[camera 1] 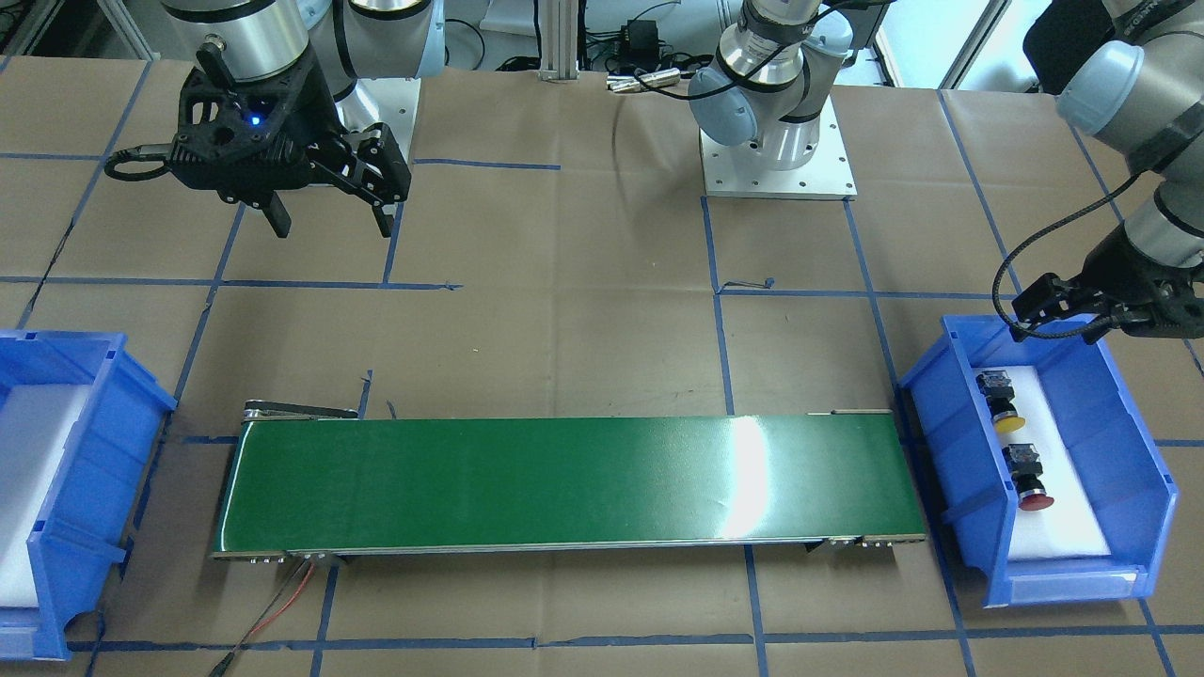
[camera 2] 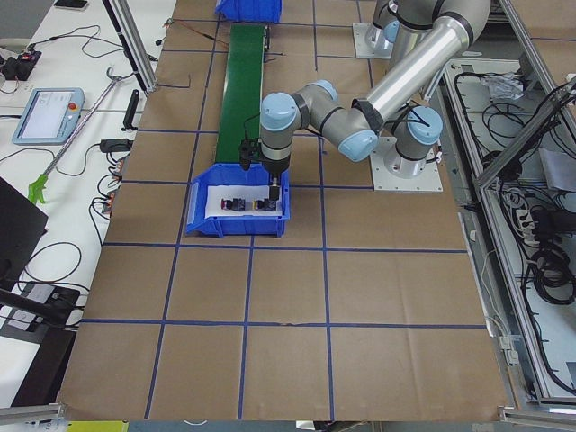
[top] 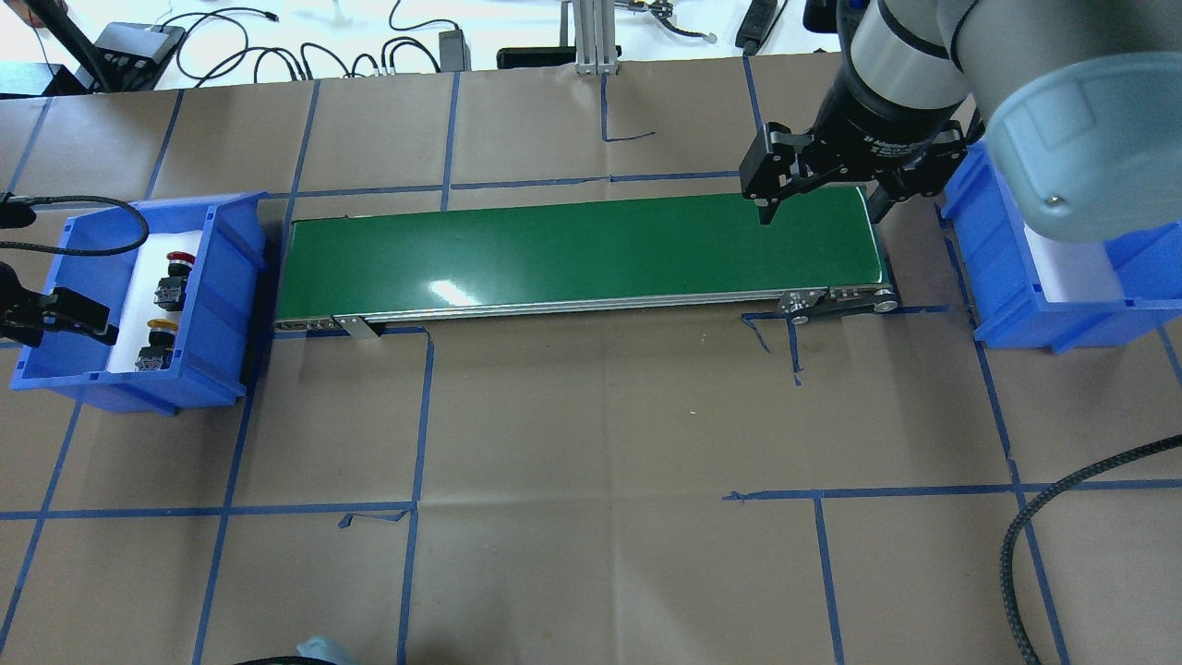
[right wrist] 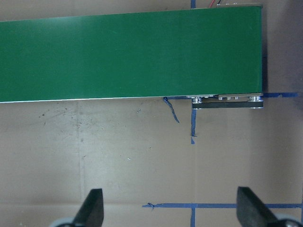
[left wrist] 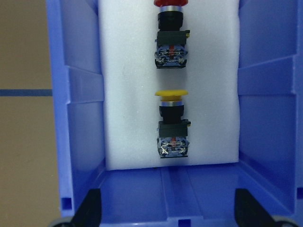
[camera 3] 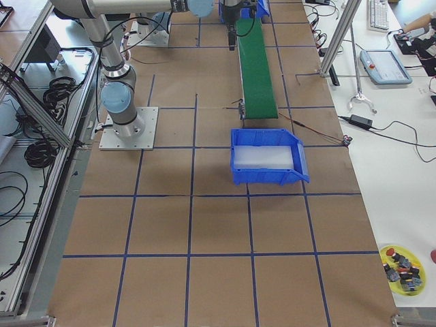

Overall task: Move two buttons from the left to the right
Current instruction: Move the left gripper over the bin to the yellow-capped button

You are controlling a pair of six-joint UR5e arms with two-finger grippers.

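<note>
In the front-facing view, the right gripper hangs at the upper left of the frame above the brown paper, its two fingers spread. At the right edge, the left gripper sits over the upper rim of a blue bin. Inside, on white foam, lie the yellow button and, lower in the frame, the red button, a little apart. A green belt crosses the middle, and a second blue bin stands at the left edge.

In the overhead view, both buttons lie in the bin at the left of the frame, red above yellow, with the left gripper at the frame's edge beside them. The right gripper hangs over the belt's right end, fingers apart.

In the exterior left view, the near arm reaches down over the bin at mid-frame. The buttons are two small dark shapes side by side on the foam.

In the exterior right view, the second blue bin sits at the centre and the right gripper is at the top edge, by the belt. A yellow dish of small parts lies at the lower right.

In the left wrist view, the yellow button is central, cap toward the top. The red button is above it, cut off by the frame. The dark fingertips stand wide apart at the bottom corners.

In the right wrist view, the belt fills the upper frame, with paper below. The fingertips are wide apart.
</note>
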